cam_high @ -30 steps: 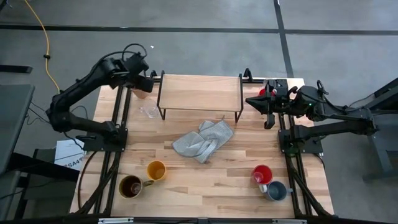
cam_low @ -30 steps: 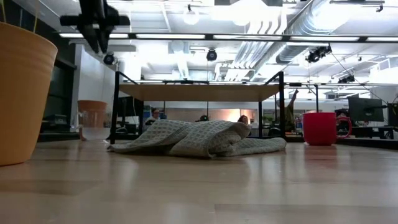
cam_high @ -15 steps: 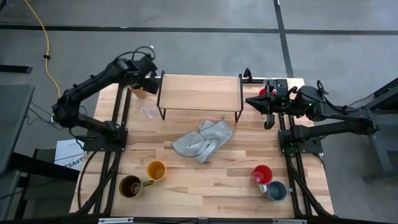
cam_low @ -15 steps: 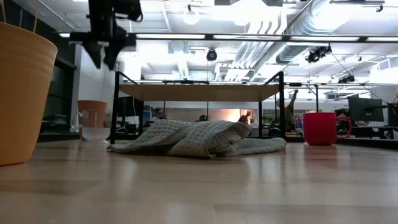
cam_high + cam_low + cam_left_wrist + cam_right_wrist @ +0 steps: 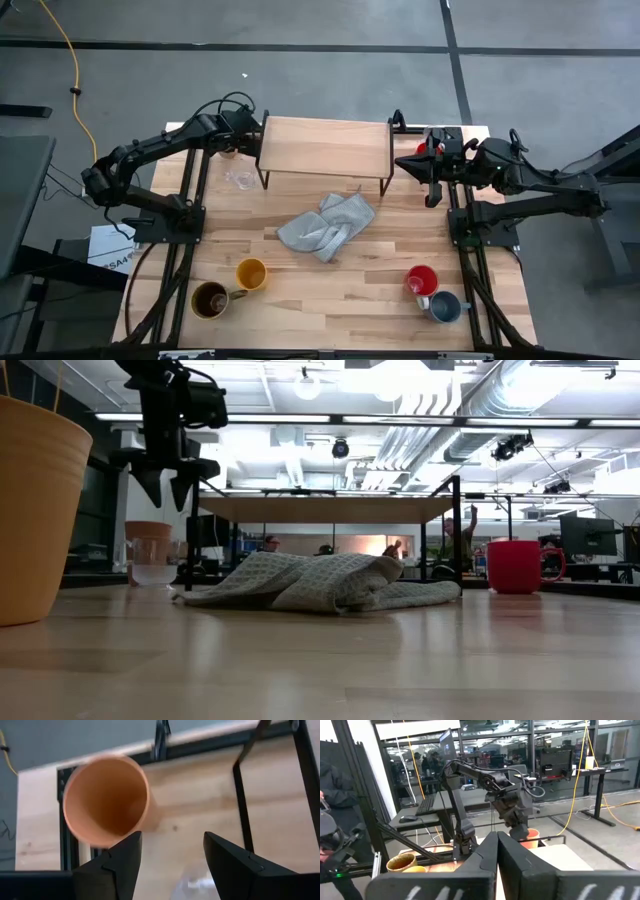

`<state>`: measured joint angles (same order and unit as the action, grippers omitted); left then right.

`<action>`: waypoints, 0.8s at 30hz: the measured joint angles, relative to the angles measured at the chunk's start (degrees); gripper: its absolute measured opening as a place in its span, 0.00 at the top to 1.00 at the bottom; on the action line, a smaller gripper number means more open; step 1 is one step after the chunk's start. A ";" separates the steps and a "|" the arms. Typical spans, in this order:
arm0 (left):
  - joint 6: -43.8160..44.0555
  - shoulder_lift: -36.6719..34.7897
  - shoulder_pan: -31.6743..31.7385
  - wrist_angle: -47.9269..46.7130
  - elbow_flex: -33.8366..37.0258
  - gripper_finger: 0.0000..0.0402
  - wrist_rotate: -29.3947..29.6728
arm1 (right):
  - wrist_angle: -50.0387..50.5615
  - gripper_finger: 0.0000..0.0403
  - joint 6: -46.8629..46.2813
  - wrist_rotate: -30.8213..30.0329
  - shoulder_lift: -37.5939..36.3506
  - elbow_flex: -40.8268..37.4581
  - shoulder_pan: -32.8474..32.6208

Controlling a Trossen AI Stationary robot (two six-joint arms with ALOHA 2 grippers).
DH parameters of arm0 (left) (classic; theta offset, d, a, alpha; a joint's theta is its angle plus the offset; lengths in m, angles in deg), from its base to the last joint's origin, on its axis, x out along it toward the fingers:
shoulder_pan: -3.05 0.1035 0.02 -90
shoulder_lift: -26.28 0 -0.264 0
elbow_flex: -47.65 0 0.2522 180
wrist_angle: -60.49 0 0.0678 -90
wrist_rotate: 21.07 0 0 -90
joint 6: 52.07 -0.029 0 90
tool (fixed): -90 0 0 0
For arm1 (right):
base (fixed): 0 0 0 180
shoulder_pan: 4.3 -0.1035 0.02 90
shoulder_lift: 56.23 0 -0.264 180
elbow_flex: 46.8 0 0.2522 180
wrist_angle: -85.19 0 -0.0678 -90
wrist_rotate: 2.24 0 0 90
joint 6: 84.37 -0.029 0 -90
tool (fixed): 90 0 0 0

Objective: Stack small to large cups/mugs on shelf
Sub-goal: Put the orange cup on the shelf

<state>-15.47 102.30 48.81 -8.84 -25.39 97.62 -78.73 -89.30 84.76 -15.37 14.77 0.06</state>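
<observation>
Desk (image 5: pixel 340 285): your mugs sit scattered along its near edge, a cloth (image 5: pixel 325 226) mid-desk.
Shelf (image 5: pixel 322 148): bare, awaiting the stack.
Left tool (image 5: pixel 170 857): fingers spread, empty, above the orange tumbler (image 5: pixel 107 800) by the shelf's left end, probably lining up.
Right tool (image 5: pixel 432 190): closed, empty, parked beside the shelf's right end.

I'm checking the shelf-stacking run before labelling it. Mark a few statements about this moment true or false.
1. The left gripper is open above the peach-orange tumbler. True.
2. The shelf already carries two mugs. False: its top board is bare.
3. The grey cloth lies crumpled on the table in front of the shelf. True.
4. The right gripper is open and holds a red mug. False: it is shut, holds nothing and waits beside the shelf's right end.
5. The yellow mug and brown mug stand side by side. True.
</observation>
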 joint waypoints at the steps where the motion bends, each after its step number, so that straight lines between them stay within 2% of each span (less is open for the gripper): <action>1: 0.11 -0.16 0.04 0.86 0.08 0.50 0.70 | -0.01 1.00 -0.38 0.00 0.00 0.00 0.00; 4: -0.05 -0.76 0.66 2.22 0.15 0.50 1.66 | 0.01 1.00 -1.12 0.00 0.00 0.00 0.00; 7: -0.81 -1.48 2.50 0.01 0.16 0.50 -2.01 | -0.01 1.00 -1.21 0.00 -0.02 0.00 0.00; 13: -1.75 -3.88 3.86 -0.42 0.17 0.50 -3.86 | -0.19 1.00 -1.07 0.00 0.00 0.00 0.00; 24: 3.18 -0.13 3.74 1.23 0.15 0.50 2.40 | -0.40 1.00 -1.90 0.00 0.00 0.00 0.00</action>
<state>-12.29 102.16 52.55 -7.61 -25.24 100.02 -79.14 -91.20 84.76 -15.37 14.77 0.06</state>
